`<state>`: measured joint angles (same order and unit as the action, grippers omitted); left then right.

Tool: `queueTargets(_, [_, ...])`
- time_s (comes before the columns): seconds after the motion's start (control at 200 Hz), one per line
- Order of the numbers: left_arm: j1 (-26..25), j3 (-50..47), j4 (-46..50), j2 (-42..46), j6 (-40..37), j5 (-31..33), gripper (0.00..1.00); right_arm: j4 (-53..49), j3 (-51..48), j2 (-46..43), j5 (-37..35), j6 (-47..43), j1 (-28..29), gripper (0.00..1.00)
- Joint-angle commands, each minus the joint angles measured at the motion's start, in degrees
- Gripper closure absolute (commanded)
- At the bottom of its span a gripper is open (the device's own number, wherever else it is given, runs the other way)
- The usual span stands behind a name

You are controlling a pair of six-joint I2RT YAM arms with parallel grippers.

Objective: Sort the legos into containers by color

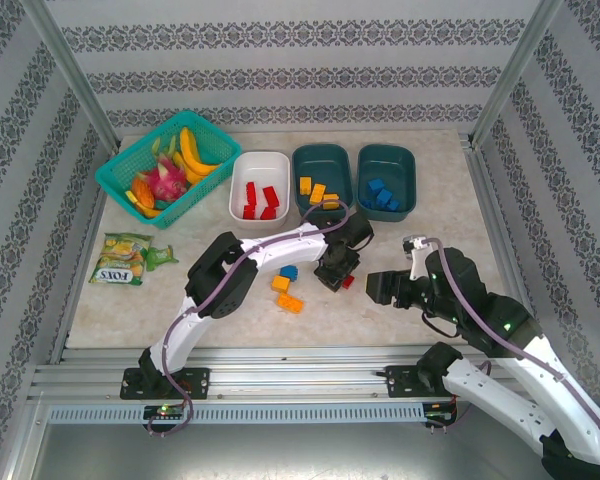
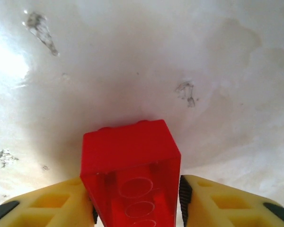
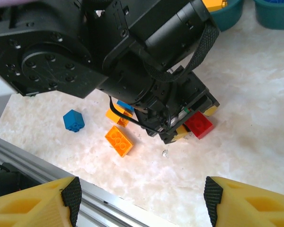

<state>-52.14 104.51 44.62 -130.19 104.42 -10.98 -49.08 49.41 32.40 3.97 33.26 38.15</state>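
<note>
Brightness: bright, even, diffuse light from overhead in every view.
Shadow: a soft grey pool on the pale marbled tabletop [image 2: 217, 56] just beyond the opaque red plastic brick [image 2: 130, 151].
Glare: a blown-out white patch to the far left beyond the brick.
Focus: the brick's near end is blurred, and the tabletop specks beyond it are soft.
Distortion: in the overhead view, the grey metal frame posts [image 1: 70, 70] far from the brick lean outward.

Along the bottom edge we see the right gripper [image 3: 141, 191], its yellow fingers [image 3: 33, 205] spread wide above the pale marbled table [image 3: 255, 94]. The black left arm [image 3: 85, 42] fills the upper left and centre. At its lower end, right of centre, the left gripper [image 3: 195, 123] closes around a red lego [image 3: 201, 125]. To the left lie an orange lego [image 3: 118, 140] and a blue lego [image 3: 74, 120], apart from each other. A dark teal tub [image 3: 227, 19] and a second teal tub [image 3: 274, 16] cut into the top right. A metal rail [image 3: 47, 165] crosses the lower left.
</note>
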Motion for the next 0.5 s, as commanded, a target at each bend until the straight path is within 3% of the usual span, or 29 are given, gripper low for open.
queueTargets(0.0, [-0.5,1.0,2.9,-1.0,0.6,2.5,0.55,0.6,-1.2,-1.1,1.0,1.6,0.6,0.28])
queueTargets(0.265, [0.4,1.0,5.6,3.6,-5.8,7.8,0.63,2.5,-0.7,0.0,1.4,1.3,0.7,0.29])
queueTargets(0.495, [6.1,-2.7,7.8,15.4,-20.3,14.9,0.67,8.7,0.6,5.1,5.8,-0.1,0.6,0.28])
